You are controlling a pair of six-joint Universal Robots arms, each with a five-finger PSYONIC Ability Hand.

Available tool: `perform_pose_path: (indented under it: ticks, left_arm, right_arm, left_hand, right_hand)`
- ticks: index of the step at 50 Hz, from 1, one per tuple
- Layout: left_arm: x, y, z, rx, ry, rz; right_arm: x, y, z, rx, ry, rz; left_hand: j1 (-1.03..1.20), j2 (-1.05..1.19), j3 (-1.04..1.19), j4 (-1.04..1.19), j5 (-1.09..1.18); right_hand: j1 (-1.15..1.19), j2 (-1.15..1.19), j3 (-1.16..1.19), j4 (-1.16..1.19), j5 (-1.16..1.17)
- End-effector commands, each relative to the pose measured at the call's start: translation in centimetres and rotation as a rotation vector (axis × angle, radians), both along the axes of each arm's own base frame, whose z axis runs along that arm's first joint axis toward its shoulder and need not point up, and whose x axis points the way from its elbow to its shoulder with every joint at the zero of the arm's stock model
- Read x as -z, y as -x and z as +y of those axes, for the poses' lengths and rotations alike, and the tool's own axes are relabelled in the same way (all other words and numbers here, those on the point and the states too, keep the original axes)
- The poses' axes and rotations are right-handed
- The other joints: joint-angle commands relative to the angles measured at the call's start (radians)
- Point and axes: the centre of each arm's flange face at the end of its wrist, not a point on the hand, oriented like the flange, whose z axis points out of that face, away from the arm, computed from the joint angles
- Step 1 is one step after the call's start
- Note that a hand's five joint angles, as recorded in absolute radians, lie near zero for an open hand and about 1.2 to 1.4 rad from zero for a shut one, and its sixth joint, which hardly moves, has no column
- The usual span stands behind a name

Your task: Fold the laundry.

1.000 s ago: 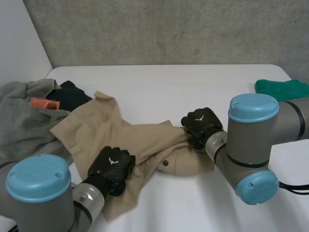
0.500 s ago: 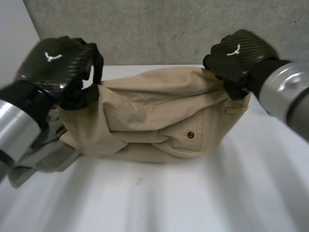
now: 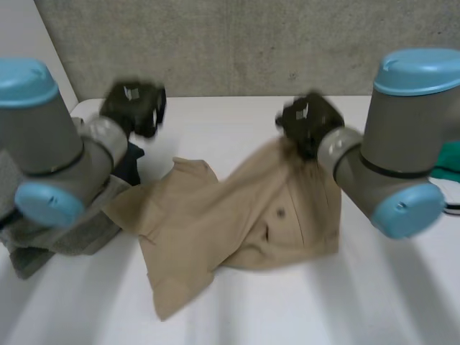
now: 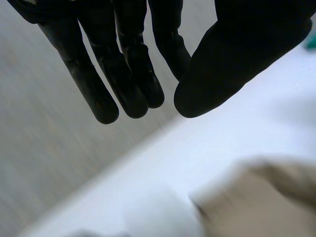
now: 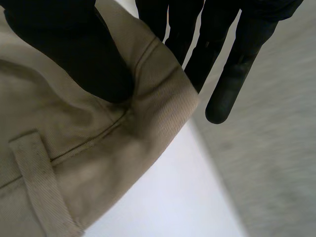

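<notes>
The tan garment [image 3: 230, 223] is twill cloth, creased and bunched, with a dark button [image 3: 280, 213] and a belt loop [image 5: 37, 173] on its waistband. One corner of that waistband is lifted off the tabletop [image 3: 237, 122]. There the right hand [image 3: 307, 122] pinches it, with the thumb [image 5: 74, 54] pressed onto the hem and the fingers [image 5: 232, 74] straight behind the fold. From this pinch the cloth slopes down and spreads over the tabletop towards the left arm, and one narrow end trails to the near edge.

The left hand [image 3: 133, 108] hangs above the far left corner of the tabletop, well apart from the garment. Its fingers [image 4: 128, 74] are straight, nearly closed against the thumb, and hold nothing.

Between the two hands' fingertips, and beyond them to the far edge, the tabletop is bare. A bare strip also runs along the near edge. A grey cloth [image 3: 50, 241] lies under the left arm, with a dark cloth [image 3: 133, 167] just beside the tan garment's edge. A green cloth [image 3: 451, 154] lies behind the right arm.
</notes>
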Motion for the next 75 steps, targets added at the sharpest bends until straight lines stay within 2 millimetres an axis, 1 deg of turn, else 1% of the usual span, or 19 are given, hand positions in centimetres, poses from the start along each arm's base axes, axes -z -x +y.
perform_pose_path:
  ticks: [1, 3, 4, 5, 7, 8, 14, 23, 27, 44, 59, 60, 63, 66, 70, 71, 73, 74, 75]
  left_arm:
    - [-9.4, 0.5, -3.2, -0.053, 0.394, 0.202]
    - [-10.4, 0.0, -3.1, -0.083, 0.393, 0.212]
    - [-9.6, -0.3, -2.3, -0.095, 0.310, 0.182]
    - [-9.0, -0.4, -1.6, -0.101, 0.255, 0.161]
    - [-6.5, -0.9, 0.8, -0.110, 0.065, 0.095]
    - [-5.4, -1.0, 1.7, -0.112, -0.009, 0.070]
    - [2.0, -2.2, 8.3, -0.132, -0.390, -0.025]
    - [8.1, -0.9, 14.5, -0.065, -0.572, 0.025]
    - [9.5, 0.6, 14.9, -0.007, -0.556, 0.005]
    - [13.4, 4.4, 10.7, 0.059, -0.370, -0.162]
    - [12.5, 6.0, 9.4, 0.119, -0.268, -0.122]
    - [12.5, 6.0, 9.4, 0.123, -0.266, -0.120]
    - [12.7, 6.2, 9.1, 0.126, -0.256, -0.118]
    - [12.0, 5.6, 8.3, 0.079, -0.247, -0.110]
    - [8.1, 3.5, 7.8, -0.009, -0.213, -0.072]
    - [5.0, 2.4, 8.0, -0.028, -0.169, -0.030]
    - [1.5, 1.2, 8.3, -0.032, -0.113, 0.023]
    - [-1.8, 0.1, 8.9, -0.022, -0.051, 0.078]
    - [-3.4, -0.4, 9.3, -0.012, -0.019, 0.106]
  right_arm:
    - [-8.3, -1.7, -2.7, 0.024, 0.347, -0.387]
    - [-8.7, -1.9, -2.0, 0.009, 0.346, -0.377]
    - [-8.1, -2.0, -1.4, 0.001, 0.318, -0.343]
    - [-7.5, -2.0, -1.2, 0.000, 0.295, -0.324]
    - [-5.4, -1.9, -0.5, 0.000, 0.222, -0.266]
    - [-4.7, -1.7, -0.3, 0.001, 0.199, -0.249]
    - [-1.2, -0.9, 0.1, 0.018, 0.140, -0.185]
    - [0.1, 0.3, -0.1, 0.070, 0.094, -0.166]
    - [0.4, 0.6, 0.4, 0.065, 0.076, -0.154]
    - [1.8, 1.6, 0.9, 0.069, 0.023, -0.130]
    - [3.2, 2.0, 0.7, 0.066, -0.011, -0.111]
    - [3.3, 1.9, 0.7, 0.066, -0.014, -0.110]
    - [3.7, 2.0, 0.6, 0.068, -0.022, -0.105]
    - [3.4, 2.4, 0.1, 0.087, -0.016, -0.100]
    - [1.0, 3.9, -0.8, 0.122, 0.019, -0.099]
    - [-0.9, 4.9, -1.1, 0.140, 0.037, -0.081]
    - [-2.9, 5.9, -1.0, 0.151, 0.059, -0.060]
    - [-5.1, 7.1, -0.7, 0.159, 0.070, -0.024]
    - [-6.1, 7.6, -0.4, 0.159, 0.076, -0.014]
  left_hand:
    - [0.235, 0.200, 0.206, 0.197, 0.212]
    - [0.223, 0.189, 0.195, 0.185, 0.201]
    - [-0.207, -0.242, -0.235, -0.245, -0.230]
    - [-0.452, -0.487, -0.481, -0.490, -0.475]
    - [-0.902, -0.937, -0.930, -0.940, -0.925]
    - [-0.980, -1.014, -1.008, -1.018, -1.002]
    - [-0.987, -1.022, -1.015, -1.025, -1.010]
    - [-0.763, -0.798, -0.792, -0.801, -0.786]
    - [-0.830, -0.865, -0.859, -0.868, -0.853]
    - [-0.784, -0.819, -0.812, -0.822, -0.807]
    - [-0.402, -0.437, -0.431, -0.440, -0.425]
    - [-0.353, -0.387, -0.381, -0.391, -0.375]
    - [0.218, 0.183, 0.190, 0.180, 0.195]
    - [0.235, 0.200, 0.206, 0.197, 0.212]
    - [0.235, 0.200, 0.206, 0.197, 0.212]
    - [0.235, 0.200, 0.206, 0.197, 0.212]
    - [0.235, 0.200, 0.206, 0.197, 0.212]
    - [0.235, 0.200, 0.206, 0.197, 0.212]
    - [0.235, 0.200, 0.206, 0.197, 0.212]
  right_hand:
    - [0.306, 0.224, 0.209, 0.199, 0.201]
    - [0.306, 0.224, 0.209, 0.199, 0.201]
    - [0.306, 0.224, 0.209, 0.199, 0.201]
    - [0.306, 0.224, 0.209, 0.199, 0.201]
    - [0.306, 0.224, 0.209, 0.199, 0.201]
    - [0.306, 0.224, 0.209, 0.199, 0.201]
    - [0.306, 0.224, 0.209, 0.199, 0.201]
    - [0.306, 0.224, 0.209, 0.199, 0.201]
    - [0.306, 0.224, 0.209, 0.199, 0.201]
    - [0.306, 0.224, 0.209, 0.199, 0.201]
    - [0.306, 0.224, 0.209, 0.199, 0.201]
    - [0.306, 0.224, 0.209, 0.199, 0.201]
    - [0.306, 0.224, 0.209, 0.199, 0.201]
    - [0.306, 0.224, 0.209, 0.199, 0.201]
    - [0.306, 0.224, 0.209, 0.199, 0.201]
    - [0.306, 0.224, 0.209, 0.199, 0.201]
    - [0.306, 0.224, 0.209, 0.199, 0.201]
    - [0.306, 0.224, 0.209, 0.199, 0.201]
    - [0.306, 0.224, 0.209, 0.199, 0.201]
